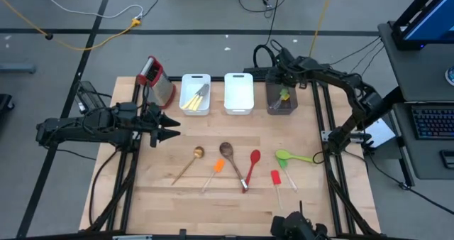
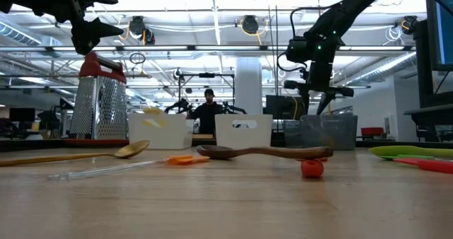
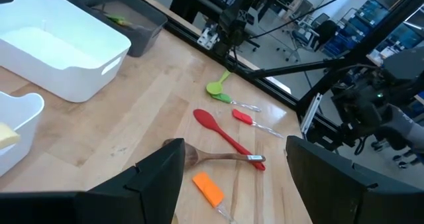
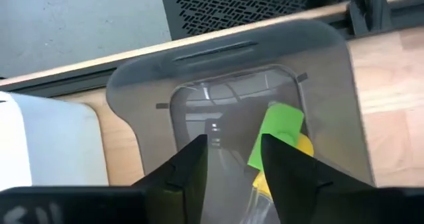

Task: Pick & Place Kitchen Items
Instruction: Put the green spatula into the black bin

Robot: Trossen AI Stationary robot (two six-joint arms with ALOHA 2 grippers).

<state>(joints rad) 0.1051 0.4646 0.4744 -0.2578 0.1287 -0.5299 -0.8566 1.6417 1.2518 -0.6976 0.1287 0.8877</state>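
Observation:
My right gripper [image 4: 232, 177] hangs open over the grey bin [image 1: 281, 101] at the far right and points steeply down into it. Nothing is between its fingers. A green mini spatula [image 4: 277, 134] and a yellow one [image 4: 302, 146] lie inside that bin. On the table lie a gold spoon [image 1: 188, 164], an orange spatula [image 1: 215, 170], a dark wooden spoon [image 1: 230, 156], a red spoon [image 1: 252, 166], a red spatula [image 1: 278, 180] and a lime-green spoon [image 1: 291, 156]. My left gripper [image 1: 170, 131] waits open above the table's left side.
Two white bins stand along the far edge: the left one [image 1: 195, 94] holds knives with yellow handles, and the middle one [image 1: 239, 93] shows nothing inside. A steel box grater [image 1: 157, 80] with a red handle stands at the far left. A person [image 2: 209, 112] shows in the room behind.

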